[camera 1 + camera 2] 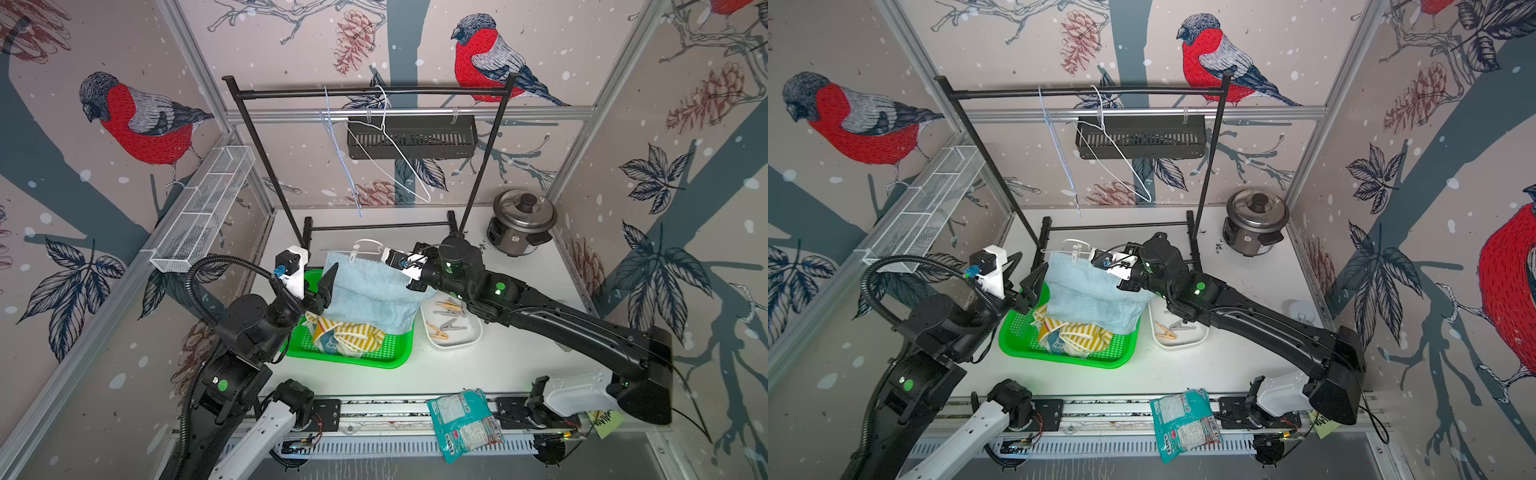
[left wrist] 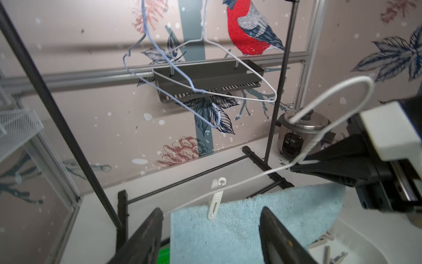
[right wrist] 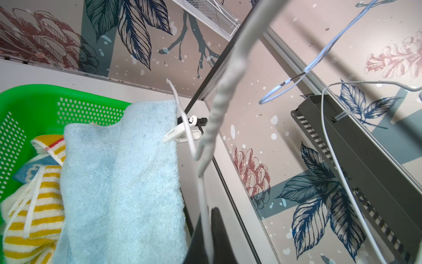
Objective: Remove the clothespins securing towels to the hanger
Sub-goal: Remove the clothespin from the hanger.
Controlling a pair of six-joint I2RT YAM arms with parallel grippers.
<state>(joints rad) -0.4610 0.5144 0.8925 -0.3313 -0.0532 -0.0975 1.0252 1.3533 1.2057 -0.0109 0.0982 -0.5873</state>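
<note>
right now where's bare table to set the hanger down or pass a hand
Widest free patch: the table strip bordered by the green basket, the white tray and the front rail. A smaller one lies between the rice cooker and the right arm. Crowded: the middle, where the right gripper holds the hanger with the light-blue towel over the basket.

We see light-blue towel (image 2: 239,228) as fluffy matt terry cloth; clothespin (image 2: 215,198) smooth white plastic; hanger (image 3: 219,102) white-coated wire; basket (image 3: 34,98) glossy green perforated plastic; cooker lid (image 1: 509,208) shiny metal
</note>
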